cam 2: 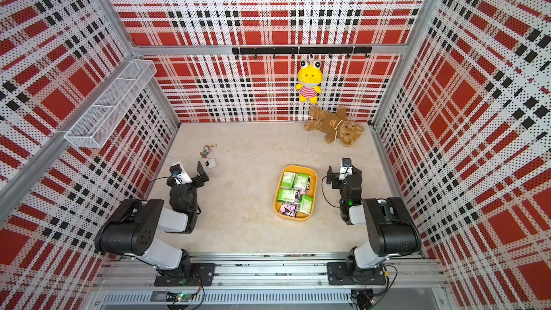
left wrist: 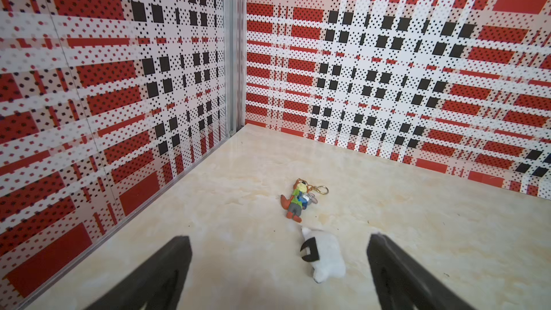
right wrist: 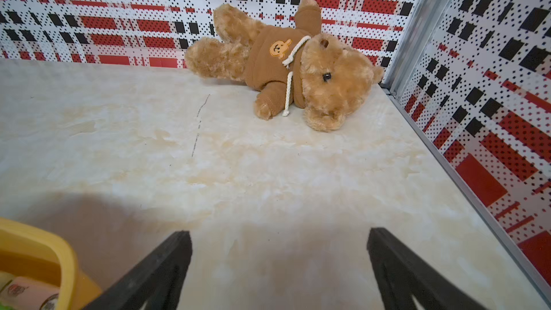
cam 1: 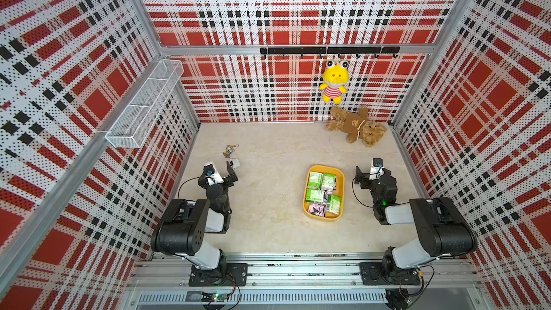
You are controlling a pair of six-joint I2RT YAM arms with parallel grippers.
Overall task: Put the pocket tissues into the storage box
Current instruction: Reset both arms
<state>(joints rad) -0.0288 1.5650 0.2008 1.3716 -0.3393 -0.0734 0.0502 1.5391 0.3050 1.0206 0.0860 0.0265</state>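
The storage box point(cam 1: 306, 201) point(cam 2: 276, 201) is a shallow yellow tray on the table right of centre in both top views. Several pocket tissues lie inside it: green-and-white packets point(cam 1: 315, 179) point(cam 2: 288, 180) and a pink one point(cam 1: 316, 209) point(cam 2: 287, 210). A corner of the box point(right wrist: 35, 251) with a packet point(right wrist: 26, 293) shows in the right wrist view. My right gripper point(cam 1: 359, 178) point(cam 2: 329, 177) point(right wrist: 278, 234) hovers just right of the box, open and empty. My left gripper point(cam 1: 232, 175) point(cam 2: 203, 175) point(left wrist: 278, 240) is far to the box's left, open and empty.
A brown teddy bear point(cam 1: 356, 126) point(right wrist: 298, 64) lies at the back right. A yellow frog plush point(cam 1: 334, 82) hangs from a black hook rail point(cam 1: 328, 50). A keychain figure point(cam 1: 229, 151) point(left wrist: 299, 199) and a small white plush point(cam 1: 235, 163) point(left wrist: 323, 256) lie ahead of the left gripper. A white wire basket point(cam 1: 143, 105) hangs on the left wall.
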